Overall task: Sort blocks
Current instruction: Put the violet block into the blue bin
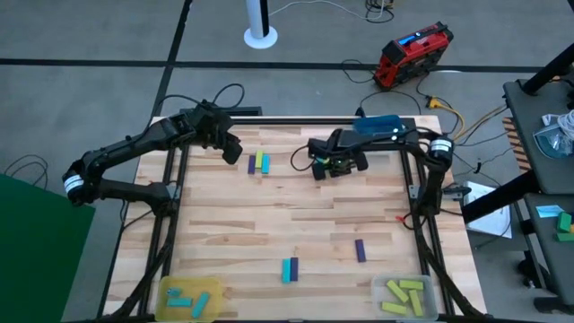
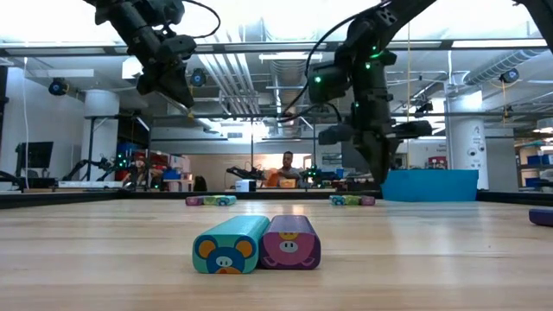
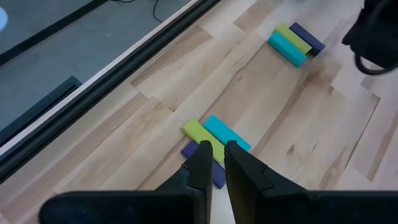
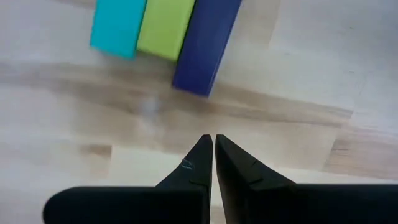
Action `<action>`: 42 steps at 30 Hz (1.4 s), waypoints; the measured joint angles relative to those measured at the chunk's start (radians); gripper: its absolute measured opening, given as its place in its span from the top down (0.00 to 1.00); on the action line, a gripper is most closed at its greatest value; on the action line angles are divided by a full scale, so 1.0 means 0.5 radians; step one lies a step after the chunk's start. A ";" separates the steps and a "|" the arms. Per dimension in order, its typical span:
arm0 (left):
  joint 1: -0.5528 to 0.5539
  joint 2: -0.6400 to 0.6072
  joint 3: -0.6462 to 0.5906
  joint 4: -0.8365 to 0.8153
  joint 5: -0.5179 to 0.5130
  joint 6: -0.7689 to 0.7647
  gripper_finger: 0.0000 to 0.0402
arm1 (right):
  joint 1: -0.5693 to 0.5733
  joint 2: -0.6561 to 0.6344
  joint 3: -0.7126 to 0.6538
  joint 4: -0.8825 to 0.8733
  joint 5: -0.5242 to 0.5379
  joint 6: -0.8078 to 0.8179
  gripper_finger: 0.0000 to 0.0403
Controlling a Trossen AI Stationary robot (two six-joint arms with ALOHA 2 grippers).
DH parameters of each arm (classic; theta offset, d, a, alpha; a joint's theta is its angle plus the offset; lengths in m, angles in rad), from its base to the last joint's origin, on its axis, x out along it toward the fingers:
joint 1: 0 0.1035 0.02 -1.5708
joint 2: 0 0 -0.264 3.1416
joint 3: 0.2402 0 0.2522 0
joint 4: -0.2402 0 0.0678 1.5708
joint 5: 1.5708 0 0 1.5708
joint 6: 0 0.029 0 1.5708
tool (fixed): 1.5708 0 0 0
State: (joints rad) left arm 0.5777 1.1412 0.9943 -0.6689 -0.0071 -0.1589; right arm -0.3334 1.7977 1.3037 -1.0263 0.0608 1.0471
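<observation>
Both grippers shut and empty above the far half of the table; no brand or writing readable.

High view: my left gripper (image 1: 235, 152) hangs just beside a purple, yellow-green and cyan trio of blocks (image 1: 259, 162); my right gripper (image 1: 321, 170) sits over a second trio.
Low view: a cyan and purple pair (image 2: 257, 244) shows cartoon animal faces only.
Left wrist view: fingers pressed together above the trio (image 3: 211, 137).
Right wrist view: fingertips meet just short of three blocks (image 4: 166, 32).

i work in a robotics lab: exposed ceiling pipes (image 2: 238, 82) and white columns (image 2: 471, 130) stand behind my light wooden slat table (image 1: 269, 224). a seated person (image 2: 285, 168) works at distant benches, and a red power unit (image 1: 413, 54) sits on the grey floor.
</observation>
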 joint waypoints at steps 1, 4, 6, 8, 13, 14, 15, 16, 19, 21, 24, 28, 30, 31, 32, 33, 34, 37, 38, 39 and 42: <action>0.000 0.000 0.000 0.000 0.000 0.000 0.95 | -0.016 0.000 0.000 0.000 0.000 0.026 0.97; 0.000 0.000 0.000 0.002 0.000 0.000 0.95 | -0.059 -0.001 -0.001 0.036 0.000 0.027 0.95; 0.000 0.000 0.000 0.011 0.000 0.000 0.95 | -0.091 0.001 -0.001 0.092 -0.018 -0.010 0.92; 0.001 0.000 0.000 0.011 0.000 0.000 0.95 | -0.114 0.006 -0.001 0.149 -0.031 -0.051 0.86; 0.001 0.000 0.000 0.011 0.000 0.000 0.95 | -0.135 0.041 -0.001 0.194 -0.032 -0.105 0.68; 0.001 0.000 0.000 0.010 0.000 0.000 0.95 | -0.135 0.052 -0.001 0.209 -0.031 -0.125 0.64; 0.000 0.000 0.000 0.010 0.000 0.000 0.95 | -0.136 0.063 -0.001 0.220 -0.031 -0.143 0.60; 0.000 0.000 0.000 0.010 0.000 0.000 0.95 | -0.136 0.073 -0.001 0.230 -0.032 -0.159 0.56; 0.000 0.000 0.000 0.009 0.000 0.000 0.95 | -0.136 0.110 -0.001 0.264 -0.031 -0.179 0.47; 0.001 0.000 0.000 0.009 0.000 -0.001 0.95 | -0.137 0.137 -0.001 0.258 -0.031 -0.179 0.43; 0.000 0.000 0.000 0.008 0.000 -0.001 0.95 | -0.142 0.169 -0.001 0.267 -0.031 -0.197 0.40; 0.000 0.000 0.000 0.008 0.000 -0.001 0.95 | -0.142 0.203 -0.001 0.260 -0.032 -0.233 0.39; 0.001 0.000 0.000 0.008 0.000 -0.001 0.95 | -0.145 0.210 -0.001 0.253 -0.032 -0.240 0.40; 0.000 0.000 0.000 0.008 0.000 -0.004 0.95 | -0.146 0.216 -0.001 0.256 -0.032 -0.244 0.40; 0.000 0.000 0.000 0.008 0.000 -0.013 0.95 | -0.147 0.221 0.000 0.256 -0.033 -0.246 0.41; 0.001 0.000 0.000 0.008 0.000 -0.015 0.95 | -0.149 0.225 0.001 0.256 -0.033 -0.249 0.42; 0.001 0.000 0.000 0.008 -0.001 -0.015 0.95 | -0.149 0.229 0.002 0.256 -0.034 -0.254 0.43; 0.000 0.000 0.001 0.008 0.000 -0.015 0.95 | -0.150 0.245 0.005 0.255 -0.038 -0.256 0.47; 0.000 0.000 0.000 0.008 0.000 -0.016 0.95 | -0.150 0.248 0.006 0.255 -0.040 -0.253 0.49; 0.000 0.000 0.000 0.008 0.000 -0.015 0.95 | -0.150 0.248 0.006 0.255 -0.042 -0.248 0.51; 0.001 0.000 0.000 0.008 0.000 -0.015 0.95 | -0.150 0.249 0.006 0.256 -0.058 -0.228 0.57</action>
State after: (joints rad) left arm 0.5781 1.1412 0.9943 -0.6651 -0.0071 -0.1665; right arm -0.4084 1.9221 1.3067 -0.8982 0.0317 0.9333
